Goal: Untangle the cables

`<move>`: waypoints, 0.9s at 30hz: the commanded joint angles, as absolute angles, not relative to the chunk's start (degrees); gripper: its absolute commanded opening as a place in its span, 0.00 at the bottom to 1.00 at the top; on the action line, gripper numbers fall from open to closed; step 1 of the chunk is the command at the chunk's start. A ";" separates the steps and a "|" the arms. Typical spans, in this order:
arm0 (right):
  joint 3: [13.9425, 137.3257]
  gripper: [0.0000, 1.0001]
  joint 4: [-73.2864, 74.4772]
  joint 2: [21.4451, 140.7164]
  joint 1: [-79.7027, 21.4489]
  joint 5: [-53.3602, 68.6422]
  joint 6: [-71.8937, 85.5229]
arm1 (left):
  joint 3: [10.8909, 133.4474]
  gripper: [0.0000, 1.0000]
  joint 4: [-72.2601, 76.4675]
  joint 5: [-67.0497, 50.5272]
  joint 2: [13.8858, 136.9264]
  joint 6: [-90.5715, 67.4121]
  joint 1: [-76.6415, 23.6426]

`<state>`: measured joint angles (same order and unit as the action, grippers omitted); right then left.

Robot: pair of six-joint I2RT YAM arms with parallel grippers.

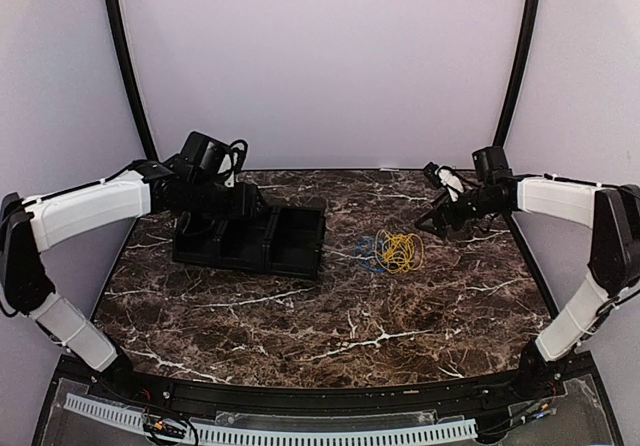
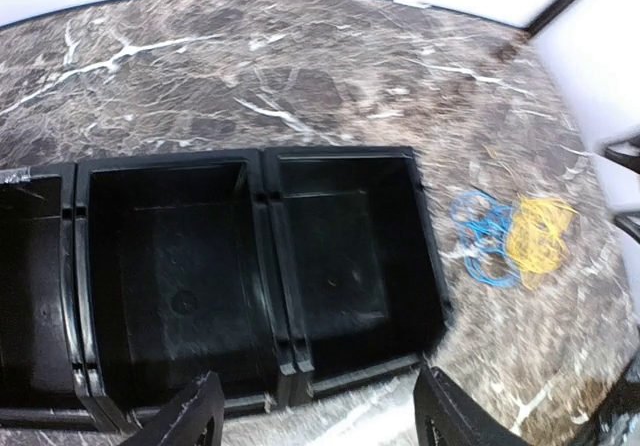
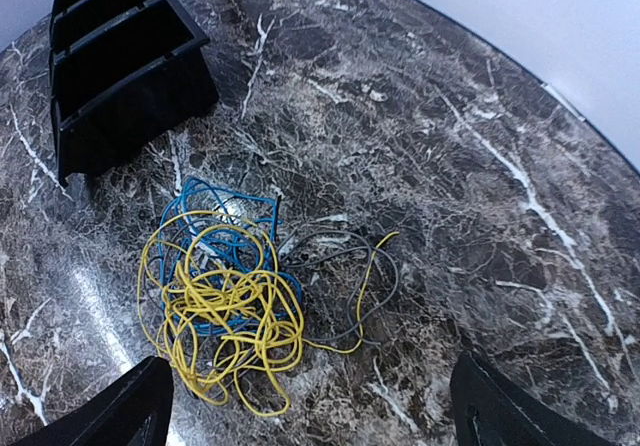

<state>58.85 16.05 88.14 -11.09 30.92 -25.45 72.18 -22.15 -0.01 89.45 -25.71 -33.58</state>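
Two white-sleeved arms [image 1: 90, 206] at the near edge, bent in over a glossy table [image 1: 300, 316] of dark brown marble pattern, veined in white. Mid-table on the left, a matte black plastic tray [image 2: 270, 181], rectangular, split by ridged walls into three boxy compartments with smooth, faintly shiny floors. Above its near rim, the left gripper [image 2: 315, 411]: dark angular fingers partly open, grasping nothing and touching nothing. To the right of the tray, near it but not touching, the cables [image 1: 395, 251] in one loose tangled heap lying flat on the marble. Largest among them, the yellow cable [image 3: 225, 321], thin and springy, in many overlapping loops. Under and behind it, the blue cable [image 3: 225, 216], kinked into squarish bends on the tray side. On the side away from the tray, the black cable [image 3: 345, 256], dull and fine, in a slack arc with one yellow strand running alongside. Right of the heap and slightly beyond it, the right gripper [image 3: 308, 391]: released, fingers splayed far apart, clear of the wires. Farthest back, a smooth pale lilac wall [image 1: 320, 66] framed by two curved black poles [image 1: 125, 66].
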 commanded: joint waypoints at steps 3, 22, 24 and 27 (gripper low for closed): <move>71.15 0.99 25.37 103.97 -15.40 32.92 -26.91 | 57.89 0.67 -12.88 -7.11 75.64 -23.15 -36.41; 73.31 0.86 41.10 104.24 -38.40 35.74 -31.86 | 45.93 0.64 -3.72 -9.89 71.80 -23.90 -39.14; 72.58 0.96 40.10 101.44 -38.31 31.72 -31.33 | 45.14 0.64 -2.30 -11.28 72.01 -23.30 -39.66; 71.78 0.99 40.01 97.85 -37.91 27.94 -31.81 | 43.63 0.63 0.48 -14.19 72.19 -21.78 -41.81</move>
<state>72.66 40.47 102.94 -38.87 33.01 -31.88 45.74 -4.80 -9.69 72.62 -24.10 -39.62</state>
